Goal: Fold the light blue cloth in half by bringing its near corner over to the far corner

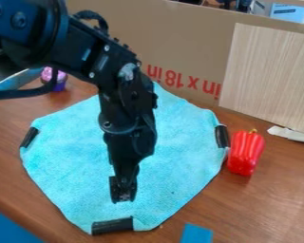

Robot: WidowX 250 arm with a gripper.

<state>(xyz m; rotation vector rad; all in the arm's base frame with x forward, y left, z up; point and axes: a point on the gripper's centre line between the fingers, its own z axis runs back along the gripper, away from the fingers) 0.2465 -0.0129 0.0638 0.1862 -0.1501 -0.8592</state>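
On the brown table (275, 204), the turquoise cloth (65, 166) lies spread beneath the black gripper (123, 193), whose opening I can't tell side-on, while the cloth's front black band (112, 226), lengthwise left to right, sits just camera-side of it.

backdrop: brown cardboard sheet (186, 35) | right: pale wood-grain panel (270, 78) | furniture: brown wooden table (269, 204) | beyond: blue-and-white box (288, 12)

- A black robot arm (121, 102) hangs down over a light blue cloth (65, 156).
- The cloth lies on the brown counter (269, 209).
- Black bits (112, 226) are on its edges.
- A shiny red pepper (246, 152) is right beside it.
- Big brown cardboard (180, 47) stands behind.
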